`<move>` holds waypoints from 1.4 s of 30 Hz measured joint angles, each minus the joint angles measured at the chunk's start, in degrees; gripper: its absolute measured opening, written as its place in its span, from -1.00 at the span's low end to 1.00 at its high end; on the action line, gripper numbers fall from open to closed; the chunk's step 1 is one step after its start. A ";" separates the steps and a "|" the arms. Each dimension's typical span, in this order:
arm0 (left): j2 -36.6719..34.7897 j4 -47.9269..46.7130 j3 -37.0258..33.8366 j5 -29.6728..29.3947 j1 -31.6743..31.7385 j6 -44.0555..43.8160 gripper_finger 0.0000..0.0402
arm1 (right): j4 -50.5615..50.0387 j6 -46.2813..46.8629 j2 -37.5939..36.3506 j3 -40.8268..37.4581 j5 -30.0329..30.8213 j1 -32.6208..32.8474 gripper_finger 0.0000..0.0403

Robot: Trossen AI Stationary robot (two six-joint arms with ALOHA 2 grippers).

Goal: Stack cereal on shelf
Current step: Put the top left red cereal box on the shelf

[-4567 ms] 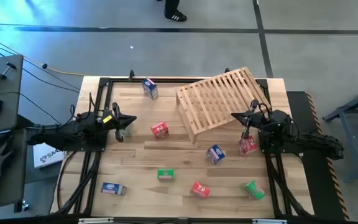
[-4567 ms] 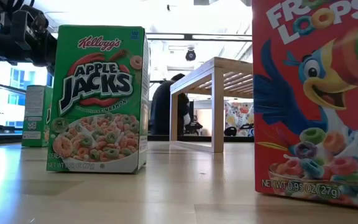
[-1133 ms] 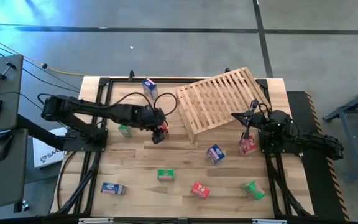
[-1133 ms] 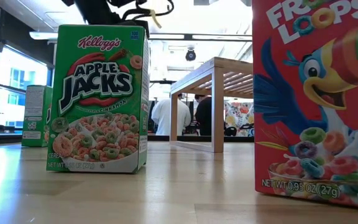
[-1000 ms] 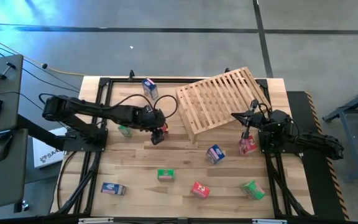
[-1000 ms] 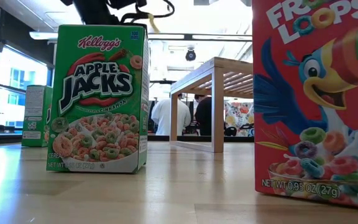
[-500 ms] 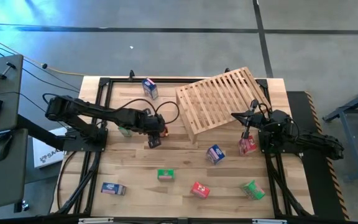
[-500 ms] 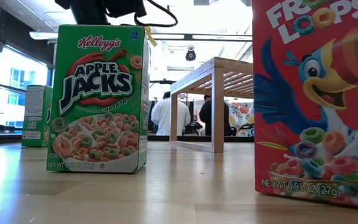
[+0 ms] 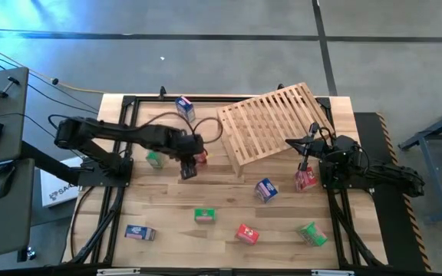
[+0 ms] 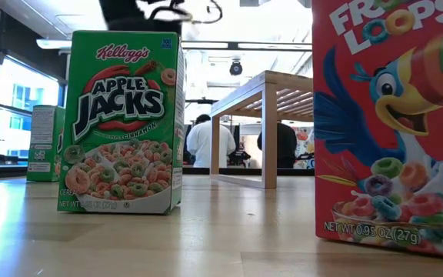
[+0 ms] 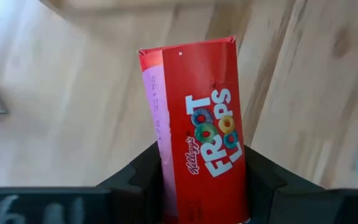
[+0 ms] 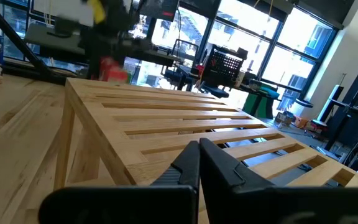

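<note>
The left tool [image 9: 191, 162] reaches over the middle of the worktop [image 9: 229, 195], toward its far edge, with its fingers [image 11: 143, 177] set on either side of a red Froot Loops box [image 11: 199, 134]; whether they press it firmly, one cannot tell. The slatted shelf [image 9: 273, 123] sits tilted at the far right corner. The right tool [image 12: 199, 148], fingers pressed together and empty, waits at the right edge just beside the shelf. Other cereal boxes lie scattered: a green Apple Jacks box [image 10: 121, 121] near the front edge, a blue box [image 9: 184, 108] by the far edge
</note>
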 joint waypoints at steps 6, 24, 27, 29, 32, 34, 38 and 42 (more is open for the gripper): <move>-0.14 -7.35 15.78 -0.18 2.25 0.09 -0.34 | 0.01 0.00 -0.02 -0.01 0.00 -0.02 -1.00; 9.12 -10.04 40.51 3.64 19.41 12.44 -0.35 | 0.02 0.00 -0.02 -0.01 0.00 -0.02 -1.00; 13.48 -9.82 42.25 3.78 20.98 14.29 -0.35 | 0.02 0.00 -0.02 0.01 -0.02 0.00 -1.00; 16.25 -9.78 43.56 3.80 21.67 15.32 -0.35 | 0.00 0.00 -0.02 -0.01 0.00 -0.01 -1.00; 20.05 -10.10 45.71 3.89 22.29 15.90 -0.35 | 0.01 0.00 -0.02 0.00 0.00 -0.01 -1.00; 21.93 -10.08 47.18 4.17 22.52 16.27 -0.35 | 0.01 0.00 -0.02 0.01 0.00 -0.02 -1.00; 23.95 -10.08 49.13 5.31 22.65 16.85 -0.35 | 0.02 0.00 -0.02 -0.01 0.00 -0.02 -1.00; 24.88 -10.61 50.18 5.42 22.65 17.82 -0.35 | 0.02 0.00 -0.02 0.01 0.00 -0.02 -1.00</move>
